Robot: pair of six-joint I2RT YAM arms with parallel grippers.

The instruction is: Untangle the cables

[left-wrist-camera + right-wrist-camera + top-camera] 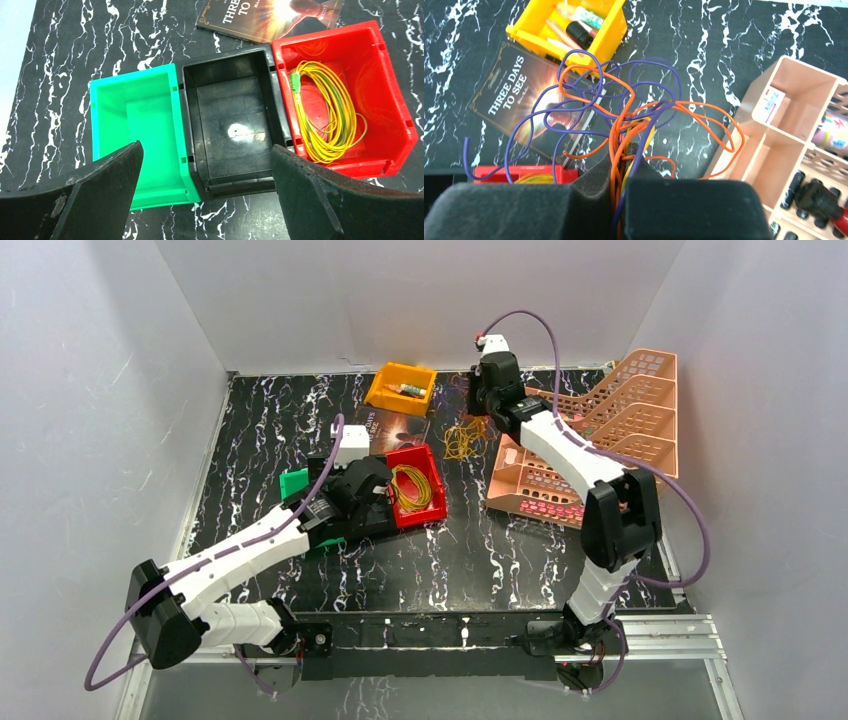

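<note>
Right wrist view: my right gripper (616, 200) is clamped shut on the cables (624, 115). Orange, purple and yellow strands are pinched together, presumably so the loops fan out for separating. My left gripper (205, 150) is spread wide and holds nothing, poised over the black bin (227, 65). A yellow coil (325, 120) lies in the red bin (395, 125), apparently already sorted.

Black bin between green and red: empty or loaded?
Empty. In the left wrist view the black bin has a bare floor; the yellow cable coil sits in the red bin.
</note>
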